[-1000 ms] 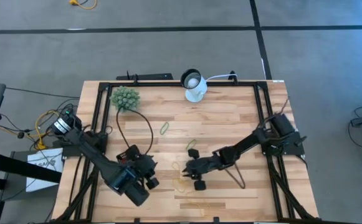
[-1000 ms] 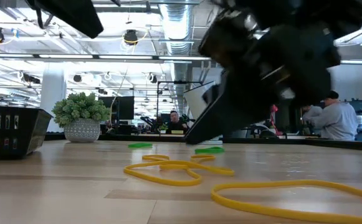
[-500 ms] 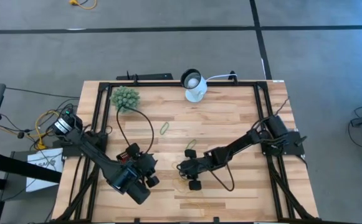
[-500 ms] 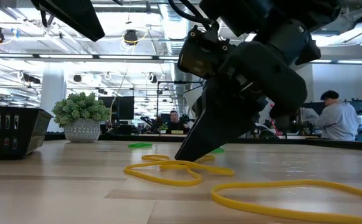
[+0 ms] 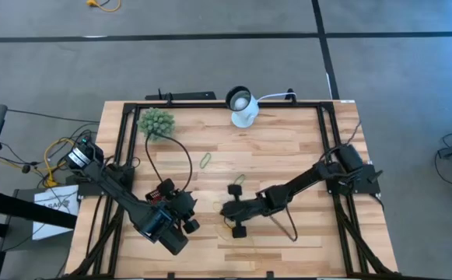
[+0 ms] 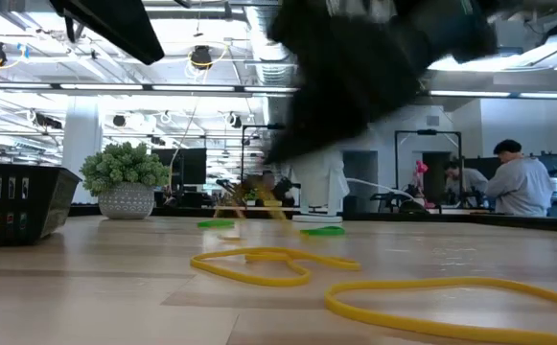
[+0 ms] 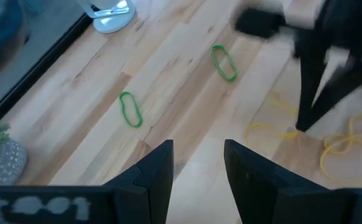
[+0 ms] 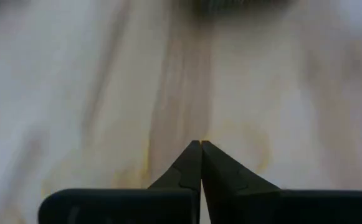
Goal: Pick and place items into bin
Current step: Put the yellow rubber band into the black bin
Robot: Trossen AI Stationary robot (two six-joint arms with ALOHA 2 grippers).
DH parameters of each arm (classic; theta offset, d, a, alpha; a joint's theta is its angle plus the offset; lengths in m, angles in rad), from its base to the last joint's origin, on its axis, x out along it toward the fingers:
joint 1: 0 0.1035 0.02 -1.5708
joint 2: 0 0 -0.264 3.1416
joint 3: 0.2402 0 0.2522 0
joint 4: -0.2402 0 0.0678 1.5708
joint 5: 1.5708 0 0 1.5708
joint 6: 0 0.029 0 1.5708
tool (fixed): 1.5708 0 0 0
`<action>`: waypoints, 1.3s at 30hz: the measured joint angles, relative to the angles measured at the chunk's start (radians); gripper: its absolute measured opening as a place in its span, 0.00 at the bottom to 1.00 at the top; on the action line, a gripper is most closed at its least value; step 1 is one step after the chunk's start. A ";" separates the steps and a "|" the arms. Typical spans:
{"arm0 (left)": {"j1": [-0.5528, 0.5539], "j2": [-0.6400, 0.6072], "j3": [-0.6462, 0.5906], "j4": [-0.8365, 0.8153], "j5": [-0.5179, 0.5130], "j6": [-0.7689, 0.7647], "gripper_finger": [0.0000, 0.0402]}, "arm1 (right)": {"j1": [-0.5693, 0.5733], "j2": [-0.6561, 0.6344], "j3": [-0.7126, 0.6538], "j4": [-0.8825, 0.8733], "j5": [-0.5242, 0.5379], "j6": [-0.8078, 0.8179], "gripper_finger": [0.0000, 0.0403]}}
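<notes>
The right gripper [image 5: 227, 210], fingertips pressed together with a thin yellow rubber-band loop [image 6: 249, 205] seemingly dangling from them, had lifted off the wooden table [image 5: 288, 155] since half a second earlier, when its tips touched the boards. Its dark arm reached low from the right edge toward the table's middle. Other yellow loops [image 6: 276, 266] lay flat below, two green loops [image 7: 129, 109] farther off. The left gripper [image 7: 196, 163], fingers spread, waited near the front left beside the shallow black tray [image 6: 14, 202].
</notes>
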 joint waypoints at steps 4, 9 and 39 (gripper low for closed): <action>0.013 0.000 0.000 0.054 0.015 0.067 0.34 | -0.023 -0.048 0.020 0.094 0.030 -0.053 0.00; 0.036 0.000 0.000 0.152 0.026 0.175 0.34 | -0.048 -0.050 0.049 0.112 0.030 -0.101 0.00; 0.096 0.000 0.000 0.219 0.208 0.465 0.34 | -0.061 -0.051 0.057 0.184 -0.020 -0.133 0.00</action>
